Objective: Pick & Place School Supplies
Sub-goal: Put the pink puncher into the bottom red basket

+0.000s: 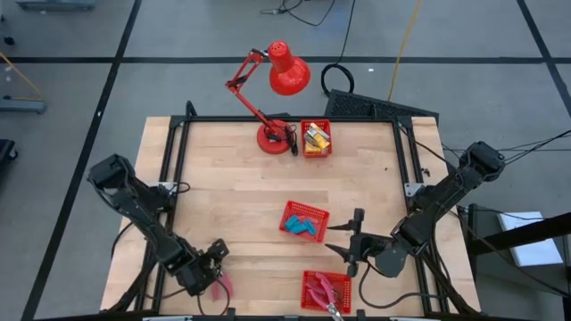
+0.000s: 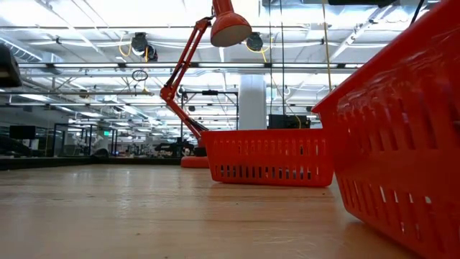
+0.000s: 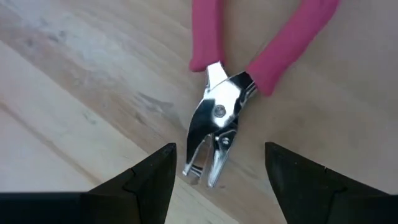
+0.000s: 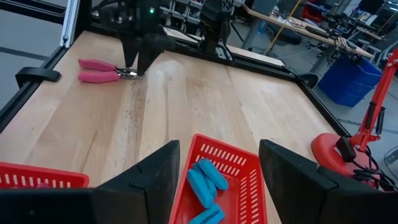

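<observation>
Left gripper [image 1: 214, 267], near front-left corner of the pale wooden table [image 1: 223, 187]: fingers spread wide, holding nothing. Directly ahead, between the two fingertips, lies a pair of pink-red-handled pliers with bright metal jaws [image 3: 214, 134], flat on the wood. Long axis runs away from the gripper: metal jaws toward it, the two handles splayed beyond. In the left wrist view the jaw tips sit just inside the finger gap, not touching either finger. Left arm clearly the nearer one; it is folded low, wrist pitched down at the tool. Judgement: a short descent and closure would take the metal head or pivot, not the handles.

Centre: small red mesh basket [image 1: 305, 220] holding light-blue eraser-like blocks [image 4: 205, 182].

Right gripper [image 1: 354, 239], just right of that basket: fingers parted, empty, hovering above its rim. Well apart from the pliers; looks to be waiting.
</observation>
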Available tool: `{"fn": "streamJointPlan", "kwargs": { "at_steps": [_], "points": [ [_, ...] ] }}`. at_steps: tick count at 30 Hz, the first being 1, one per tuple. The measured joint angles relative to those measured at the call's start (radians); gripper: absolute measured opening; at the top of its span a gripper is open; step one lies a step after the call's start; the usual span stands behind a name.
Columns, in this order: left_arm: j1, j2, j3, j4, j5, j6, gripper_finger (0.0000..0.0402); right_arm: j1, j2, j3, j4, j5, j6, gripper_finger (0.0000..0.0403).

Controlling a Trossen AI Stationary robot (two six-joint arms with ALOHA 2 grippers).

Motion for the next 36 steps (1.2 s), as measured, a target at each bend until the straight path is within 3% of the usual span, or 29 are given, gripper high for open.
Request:
{"fn": "streamJointPlan", "kwargs": {
  "at_steps": [8,13,28,36],
  "points": [
    [0.047,0.026,0.003,0.053,0.015,0.085,0.0248,0.000,0.000,0.000,0.000,-0.001,0.000,0.0210],
    [0.052,0.030,0.001,0.117,0.019,0.137,0.0227,-0.001,0.000,0.000,-0.003,-0.001,0.001,0.0210],
    [0.064,0.027,0.001,0.139,0.102,0.152,0.0076,-0.001,0.000,0.000,-0.004,-0.001,0.009,0.0210],
    [0.065,0.029,0.000,0.206,-0.044,0.084,0.0076,-0.001,0.000,0.000,-0.005,-0.001,0.013,0.0210]
  ]
}}
